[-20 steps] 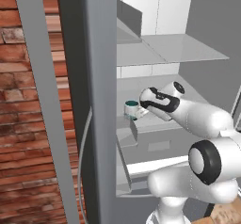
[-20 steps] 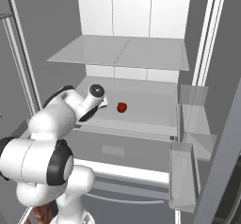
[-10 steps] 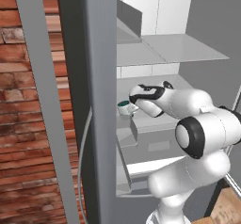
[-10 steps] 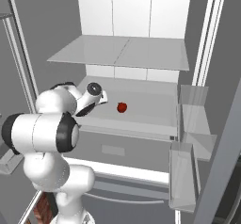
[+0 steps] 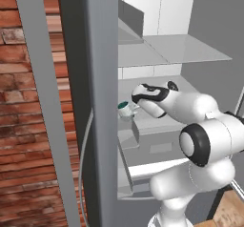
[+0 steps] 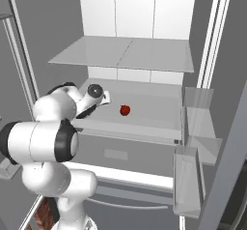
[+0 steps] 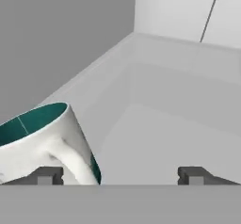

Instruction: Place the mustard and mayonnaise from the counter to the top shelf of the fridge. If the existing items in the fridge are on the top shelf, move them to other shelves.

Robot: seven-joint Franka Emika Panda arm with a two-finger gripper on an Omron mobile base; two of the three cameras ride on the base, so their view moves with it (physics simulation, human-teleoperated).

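- The gripper (image 7: 120, 175) has just spread wide, letting go of the mug (image 7: 44, 143).
- The mug now stands free on the lower shelf (image 6: 149, 115) at the fridge's left wall, well apart from the red fruit (image 6: 125, 109).
- That leaves the top shelf (image 6: 144, 52) bare for mustard and mayonnaise.

The fridge (image 6: 144, 21) stands open, grey outside with a white-grey interior filling most of the right base view. Its top shelf (image 6: 125, 55), a flat pale grey panel, spans the upper middle of that frame. On the wider shelf below, a small red round fruit (image 6: 125, 110) lies near the frame's centre. The white mug (image 5: 126, 109) sits left of centre in the left base view; in the hand view it leans at lower left, teal inside.
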